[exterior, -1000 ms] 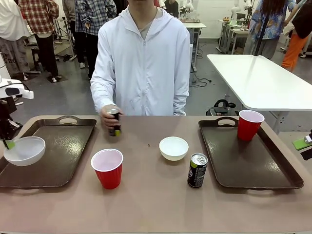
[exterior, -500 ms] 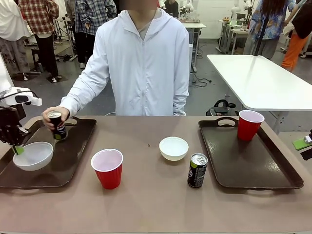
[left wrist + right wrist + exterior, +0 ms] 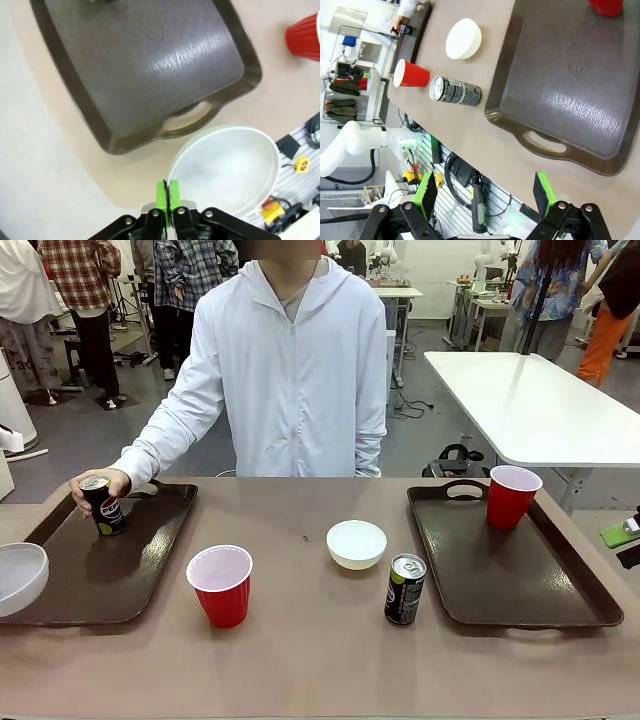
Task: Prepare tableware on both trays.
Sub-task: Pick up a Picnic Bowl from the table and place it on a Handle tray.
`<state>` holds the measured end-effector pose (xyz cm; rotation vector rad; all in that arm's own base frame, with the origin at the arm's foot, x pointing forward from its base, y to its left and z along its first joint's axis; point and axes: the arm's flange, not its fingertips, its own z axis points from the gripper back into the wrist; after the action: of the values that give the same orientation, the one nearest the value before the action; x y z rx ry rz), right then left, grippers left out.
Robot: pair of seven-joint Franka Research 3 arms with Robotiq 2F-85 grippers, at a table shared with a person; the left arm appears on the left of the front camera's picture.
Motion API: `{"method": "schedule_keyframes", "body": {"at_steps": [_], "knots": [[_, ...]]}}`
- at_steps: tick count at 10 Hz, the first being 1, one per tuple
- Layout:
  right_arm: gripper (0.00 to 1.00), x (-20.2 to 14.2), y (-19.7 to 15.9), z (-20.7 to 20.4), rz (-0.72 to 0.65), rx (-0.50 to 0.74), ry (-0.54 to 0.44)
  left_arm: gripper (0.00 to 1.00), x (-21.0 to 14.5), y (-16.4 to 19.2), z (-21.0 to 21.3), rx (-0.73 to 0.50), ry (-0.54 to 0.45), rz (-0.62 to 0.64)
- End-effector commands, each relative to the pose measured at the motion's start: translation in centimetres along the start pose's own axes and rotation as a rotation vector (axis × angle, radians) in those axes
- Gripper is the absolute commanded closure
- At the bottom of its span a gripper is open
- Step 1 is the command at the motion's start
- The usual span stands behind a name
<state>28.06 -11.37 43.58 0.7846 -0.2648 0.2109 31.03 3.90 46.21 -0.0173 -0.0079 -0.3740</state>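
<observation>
My left gripper is shut on the rim of a white bowl, which hangs just beyond the handle end of the left tray. In the front view that bowl sits at the picture's left edge beside the left tray. A person's hand holds a dark can on that tray's far corner. On the table between the trays stand a red cup, a second white bowl and another can. The right tray carries a red cup. My right gripper stands open off the near end of the right tray.
The person stands at the far side of the table, one arm stretched to the left tray. A white table and other people are in the background. Bare table runs along the front edge.
My left gripper carried the white bowl leftward. The person's hand moved the can from the table's far edge onto the left tray's far corner.
</observation>
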Motion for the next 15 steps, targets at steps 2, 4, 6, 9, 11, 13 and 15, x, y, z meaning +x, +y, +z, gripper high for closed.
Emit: {"method": "schedule_keyframes", "body": {"at_steps": [2, 4, 6, 9, 11, 13, 15], "knots": [[0.0, 0.0, 0.0, 0.0, 0.003, 0.012, -0.003, 0.98, 1.5, 0.9, -1.3, -0.012, -0.001, 0.01], [0.0, 0.0, 0.0, 0.0, 0.003, 0.012, -0.003, 0.98, 2.2, 0.4, -1.1, -0.03, -0.012, 0.028], [0.0, 0.0, 0.0, 0.0, 0.003, 0.012, -0.003, 0.98, 6.4, -0.9, -1.8, -0.053, -0.074, 0.117], [0.0, 0.0, 0.0, 0.0, 0.003, 0.012, -0.003, 0.98, 11.6, -2.4, -3.8, -0.045, -0.064, 0.143], [0.0, 0.0, 0.0, 0.0, 0.003, 0.012, -0.003, 0.98, 13.2, -2.9, -5.2, -0.009, -0.048, 0.149], [0.0, 0.0, 0.0, 0.0, 0.003, 0.012, -0.003, 0.98, 14.4, -2.8, -7.1, 0.023, -0.038, 0.169], [0.0, 0.0, 0.0, 0.0, 0.003, 0.012, -0.003, 0.98, 15.1, -2.1, -8.3, 0.053, -0.016, 0.175]]}}
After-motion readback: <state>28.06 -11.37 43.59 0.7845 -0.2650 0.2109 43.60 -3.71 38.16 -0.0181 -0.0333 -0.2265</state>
